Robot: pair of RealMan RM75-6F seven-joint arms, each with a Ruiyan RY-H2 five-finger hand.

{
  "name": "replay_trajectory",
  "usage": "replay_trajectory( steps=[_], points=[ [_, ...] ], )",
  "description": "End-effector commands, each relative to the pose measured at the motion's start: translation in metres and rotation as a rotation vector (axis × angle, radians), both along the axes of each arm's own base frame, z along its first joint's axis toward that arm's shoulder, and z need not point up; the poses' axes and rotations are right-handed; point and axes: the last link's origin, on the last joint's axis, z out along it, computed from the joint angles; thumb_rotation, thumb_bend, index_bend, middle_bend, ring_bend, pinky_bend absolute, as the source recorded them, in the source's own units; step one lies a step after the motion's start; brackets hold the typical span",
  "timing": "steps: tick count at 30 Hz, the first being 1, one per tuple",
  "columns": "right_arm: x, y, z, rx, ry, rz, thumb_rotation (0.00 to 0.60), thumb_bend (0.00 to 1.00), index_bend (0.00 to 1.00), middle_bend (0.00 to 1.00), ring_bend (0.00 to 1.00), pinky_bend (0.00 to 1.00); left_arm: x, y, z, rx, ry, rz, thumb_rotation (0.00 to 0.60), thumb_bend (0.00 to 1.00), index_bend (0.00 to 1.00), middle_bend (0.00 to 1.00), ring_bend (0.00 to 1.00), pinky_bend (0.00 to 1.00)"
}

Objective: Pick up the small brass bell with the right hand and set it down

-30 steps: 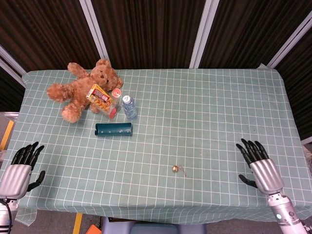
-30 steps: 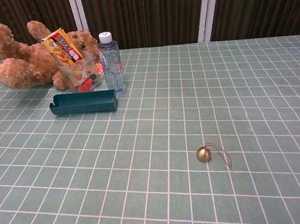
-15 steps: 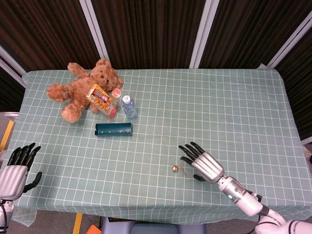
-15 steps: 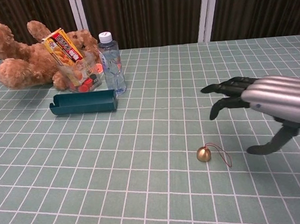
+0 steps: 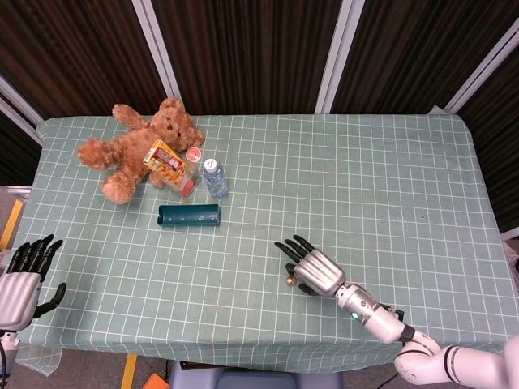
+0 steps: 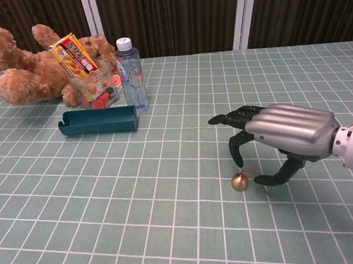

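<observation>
The small brass bell with a thin red cord rests on the green checked cloth near the table's front; in the head view the bell peeks out just left of my right hand. My right hand hovers directly over it, fingers spread and curling down, one fingertip just above the bell and the thumb beside the cord. It holds nothing. In the head view my right hand shows palm-down. My left hand rests open off the table's front left corner.
At the back left lie a teddy bear, a yellow snack box, a water bottle and a dark teal case. The table's front edge runs close below the bell.
My right hand has swept in from the table's right side to sit over the bell, its fingers lowering around it. My left hand has drifted slightly left.
</observation>
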Motion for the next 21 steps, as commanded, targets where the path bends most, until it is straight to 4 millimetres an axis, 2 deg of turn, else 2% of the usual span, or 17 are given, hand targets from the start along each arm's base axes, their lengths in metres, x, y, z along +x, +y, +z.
replay_trajectory(
  steps=[1,21],
  points=[
    [-0.001,-0.001,-0.002,0.004,0.005,-0.005,0.600,0.42,0.60,0.04,0.00,0.00,0.000,-0.001,0.000,-0.002,0.001,0.000,0.600,0.41,0.06,0.00,0.00,0.05],
    [0.003,-0.008,-0.016,0.026,-0.010,-0.024,0.600,0.45,0.63,0.06,0.00,0.00,0.000,-0.001,-0.001,-0.008,0.015,0.003,0.600,0.42,0.06,0.00,0.00,0.05]
  ],
)
